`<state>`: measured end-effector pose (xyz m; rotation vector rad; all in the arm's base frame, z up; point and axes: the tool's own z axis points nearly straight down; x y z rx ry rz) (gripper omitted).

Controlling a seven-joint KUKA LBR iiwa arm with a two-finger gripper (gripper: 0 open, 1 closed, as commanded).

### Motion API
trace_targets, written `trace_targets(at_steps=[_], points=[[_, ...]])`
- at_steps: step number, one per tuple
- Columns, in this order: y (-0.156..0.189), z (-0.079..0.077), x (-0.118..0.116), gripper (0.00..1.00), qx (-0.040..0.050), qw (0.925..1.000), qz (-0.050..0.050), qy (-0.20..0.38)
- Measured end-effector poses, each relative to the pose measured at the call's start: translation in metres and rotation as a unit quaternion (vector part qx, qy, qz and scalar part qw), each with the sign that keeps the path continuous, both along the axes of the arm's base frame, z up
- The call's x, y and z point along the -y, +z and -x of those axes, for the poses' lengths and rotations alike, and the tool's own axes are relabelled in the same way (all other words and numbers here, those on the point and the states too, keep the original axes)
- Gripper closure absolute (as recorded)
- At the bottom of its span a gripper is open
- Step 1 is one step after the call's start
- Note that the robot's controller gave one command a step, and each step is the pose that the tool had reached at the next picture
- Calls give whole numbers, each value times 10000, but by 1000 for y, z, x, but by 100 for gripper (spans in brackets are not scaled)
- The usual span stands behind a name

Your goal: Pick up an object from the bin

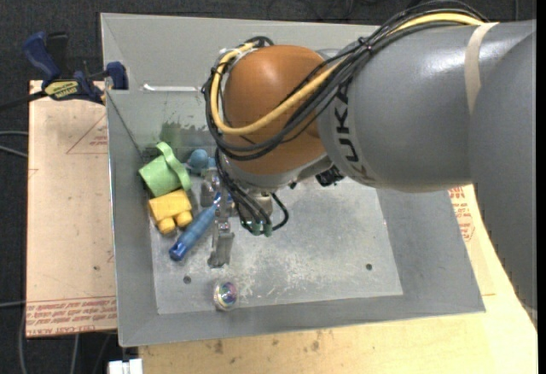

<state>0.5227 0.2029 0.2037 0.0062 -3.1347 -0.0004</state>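
Bin (341,253), left side: 1 green cup (162,169), 1 yellow block (171,210), 1 blue pen (193,234), 1 shiny ball (225,295). My claw (220,248) sits low, just beside the pen; open or closed, I cannot tell. Step, I judge: approach. Next: straddle the pen, close, lift.

Layout of the bin (341,257), seen from above. My gripper (220,249) stands over the left half of the floor. Just left of it lies a slanting stick (193,234). Left of the stick is a block (171,212), and behind the block, touching it, a cup-shaped piece (162,169). Right of that lies a rounded piece (198,160). A small ball (225,295) lies apart, before my gripper, near the front wall.
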Motion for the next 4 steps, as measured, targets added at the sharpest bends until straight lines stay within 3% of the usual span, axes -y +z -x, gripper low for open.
trace_targets(at_steps=[1, 2, 3, 4], points=[[-135, -35, 15, 0, 53, 9981, -11, 608], [-131, -36, 14, 100, 55, 9981, -23, 613], [-4, -59, -4, 100, 91, 9986, -25, 528], [-9, -57, -3, 0, 47, 9986, -13, 517]])
